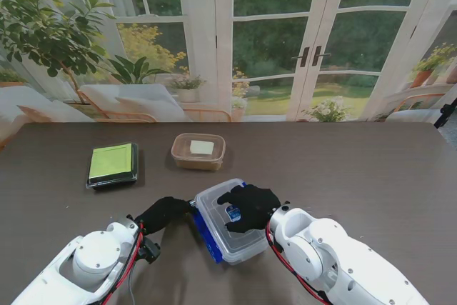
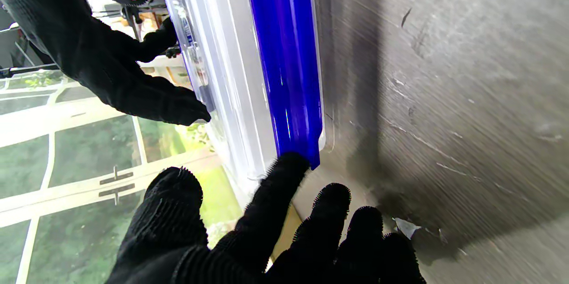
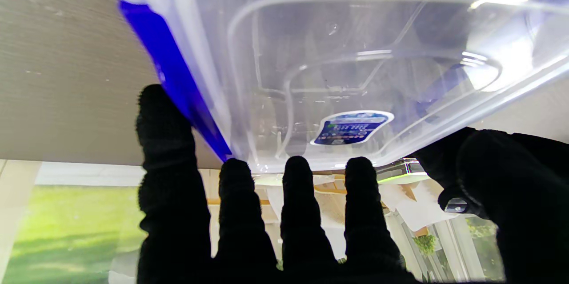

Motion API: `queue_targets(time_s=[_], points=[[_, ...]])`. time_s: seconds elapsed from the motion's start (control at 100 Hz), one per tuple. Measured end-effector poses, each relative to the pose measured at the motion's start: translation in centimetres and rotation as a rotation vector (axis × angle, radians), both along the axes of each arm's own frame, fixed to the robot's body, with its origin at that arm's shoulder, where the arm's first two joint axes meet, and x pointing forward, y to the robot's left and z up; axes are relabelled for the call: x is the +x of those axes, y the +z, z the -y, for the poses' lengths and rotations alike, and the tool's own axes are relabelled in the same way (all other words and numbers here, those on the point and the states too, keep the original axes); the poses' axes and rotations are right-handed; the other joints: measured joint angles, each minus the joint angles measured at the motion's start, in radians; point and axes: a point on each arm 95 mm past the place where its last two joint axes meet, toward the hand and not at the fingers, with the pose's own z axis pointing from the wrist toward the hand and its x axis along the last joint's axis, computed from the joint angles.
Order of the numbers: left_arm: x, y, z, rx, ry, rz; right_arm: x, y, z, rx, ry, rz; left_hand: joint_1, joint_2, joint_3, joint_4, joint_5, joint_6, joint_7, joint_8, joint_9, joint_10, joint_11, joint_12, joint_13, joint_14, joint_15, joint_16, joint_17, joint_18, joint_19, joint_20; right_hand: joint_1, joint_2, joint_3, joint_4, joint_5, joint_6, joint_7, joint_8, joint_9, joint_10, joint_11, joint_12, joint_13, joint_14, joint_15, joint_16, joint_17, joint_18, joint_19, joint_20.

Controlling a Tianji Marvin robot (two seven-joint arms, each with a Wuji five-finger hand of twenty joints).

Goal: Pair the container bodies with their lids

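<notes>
On top of the clear lidded box (image 1: 230, 223), the right hand (image 1: 249, 206) lies flat, fingers spread, pressing without gripping. At its nine o'clock, the left hand (image 1: 163, 213), fingers apart, touches the blue clip (image 1: 205, 236). Latching seems underway; next, fold that clip home. The tan container (image 1: 198, 151) and green-lidded box (image 1: 113, 164) wait at twelve and ten o'clock.

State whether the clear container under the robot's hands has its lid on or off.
On. The clear container carries its lid; the right hand lies flat on top, and a blue clip runs along one edge.
</notes>
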Motion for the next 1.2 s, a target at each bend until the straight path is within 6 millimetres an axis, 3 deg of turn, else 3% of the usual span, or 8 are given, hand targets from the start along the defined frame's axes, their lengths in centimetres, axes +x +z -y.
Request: queue_targets(time_s=[0.3, 0.36, 0.48, 0.62, 0.75, 1.02, 1.2], points=[[-0.4, 0.1, 0.4, -0.030, 0.027, -0.012, 0.0, 0.0, -0.1, 0.000, 0.000, -0.003, 0.001, 0.000, 0.000, 0.000, 0.001, 0.015, 0.024, 0.020, 0.001, 0.009, 0.000, 0.000, 0.021, 0.010, 0.001, 0.000, 0.010, 0.011, 0.021, 0.003, 0.000, 0.000, 0.000, 0.000, 0.000, 0.000, 0.000, 0.000, -0.001, 0.000, 0.000, 0.000, 0.000, 0.007, -0.002, 0.000, 0.000, 0.004, 0.000, 0.000], [-0.4, 0.1, 0.5, -0.008, 0.027, -0.004, 0.0, 0.0, -0.1, 0.000, 0.000, -0.003, 0.016, 0.000, 0.000, 0.000, -0.008, 0.026, 0.012, 0.019, 0.001, 0.010, 0.000, 0.000, 0.025, 0.010, 0.011, 0.002, 0.020, 0.011, 0.034, 0.028, 0.000, 0.000, 0.000, 0.000, 0.000, 0.000, 0.000, 0.000, -0.001, 0.000, 0.000, 0.000, 0.000, 0.009, -0.003, 0.000, 0.000, 0.004, 0.000, 0.000], [-0.5, 0.2, 0.8, 0.063, 0.011, 0.016, 0.0, 0.0, -0.1, 0.000, 0.001, -0.003, 0.027, 0.000, 0.000, 0.000, -0.071, 0.099, -0.024, 0.007, 0.012, 0.010, 0.006, 0.002, 0.037, 0.010, 0.026, 0.004, 0.033, 0.009, 0.062, 0.039, 0.000, 0.000, 0.000, 0.000, 0.000, 0.000, 0.000, 0.000, -0.002, 0.000, 0.000, 0.000, -0.001, 0.012, -0.003, 0.000, 0.000, 0.006, 0.000, 0.000], [-0.4, 0.4, 1.1, 0.126, 0.003, 0.028, 0.0, 0.0, -0.1, -0.001, 0.002, -0.004, 0.027, 0.000, 0.000, 0.000, -0.151, 0.130, -0.061, -0.003, 0.048, 0.010, 0.014, 0.012, 0.073, 0.009, 0.033, 0.031, 0.069, 0.007, 0.081, 0.049, 0.000, 0.000, 0.000, 0.000, 0.000, 0.000, 0.000, 0.000, -0.002, 0.000, -0.002, 0.000, -0.001, 0.015, -0.006, 0.000, 0.000, 0.008, 0.000, 0.000], [-0.1, 0.4, 1.4, 0.131, 0.059, 0.027, 0.0, 0.0, -0.1, -0.001, 0.002, -0.005, 0.027, 0.000, 0.000, 0.000, -0.218, 0.140, -0.106, -0.047, 0.055, 0.013, 0.015, 0.025, 0.089, 0.019, 0.084, 0.048, 0.089, 0.028, 0.139, 0.105, 0.000, 0.000, 0.000, 0.000, 0.000, 0.000, 0.000, 0.000, -0.002, 0.000, -0.006, 0.000, -0.001, 0.017, -0.008, 0.000, 0.000, 0.008, 0.000, 0.000], [1.4, 0.9, 1.8, 0.067, 0.088, -0.056, 0.0, 0.0, -0.2, -0.002, 0.004, -0.005, 0.020, 0.000, 0.000, 0.000, -0.187, 0.140, -0.091, -0.078, 0.055, 0.024, 0.015, 0.037, 0.076, 0.024, 0.084, 0.067, 0.069, 0.022, 0.125, 0.190, 0.000, 0.013, -0.001, 0.000, 0.000, 0.000, 0.000, 0.000, -0.002, 0.000, -0.008, 0.000, -0.001, 0.023, -0.009, 0.000, 0.000, 0.008, 0.000, 0.000], [1.8, 1.0, 2.1, 0.046, 0.092, -0.092, 0.1, 0.0, -0.2, -0.002, 0.004, -0.006, 0.020, 0.000, 0.000, 0.000, -0.086, 0.152, -0.045, -0.055, 0.056, 0.025, 0.016, 0.038, 0.076, 0.018, 0.107, 0.114, 0.076, 0.015, 0.123, 0.264, 0.000, 0.013, -0.001, 0.000, 0.000, 0.000, 0.000, 0.000, -0.002, 0.000, -0.008, 0.000, -0.001, 0.025, -0.009, 0.000, 0.000, 0.008, 0.000, 0.000]])
